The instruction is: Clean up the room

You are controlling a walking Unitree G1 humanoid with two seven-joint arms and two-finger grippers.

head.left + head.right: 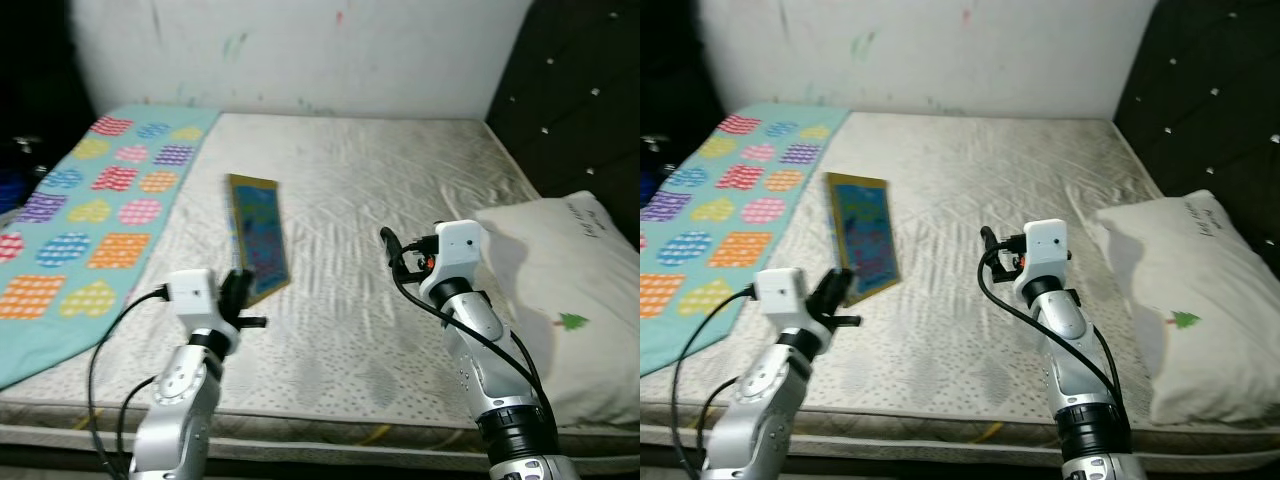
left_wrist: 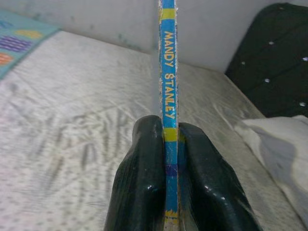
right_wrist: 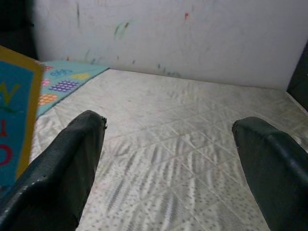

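A thin blue children's book (image 1: 256, 234) with a yellow border is held up off the white mattress (image 1: 380, 190), tilted, near its left middle. My left gripper (image 1: 240, 290) is shut on the book's near edge; the left wrist view shows both fingers (image 2: 144, 183) clamping the blue spine (image 2: 169, 96) printed "MANDY STANLEY". My right gripper (image 1: 392, 250) hovers open above the middle of the mattress, to the right of the book. Its fingers (image 3: 62, 168) stand wide apart with nothing between them, and the book's cover (image 3: 17, 115) shows at that view's edge.
A turquoise blanket (image 1: 90, 210) with coloured check hearts covers the bed's left side. A white pillow (image 1: 570, 290) lies at the right by the dark tufted headboard (image 1: 580, 90). A scribbled white wall (image 1: 300, 50) stands behind the bed.
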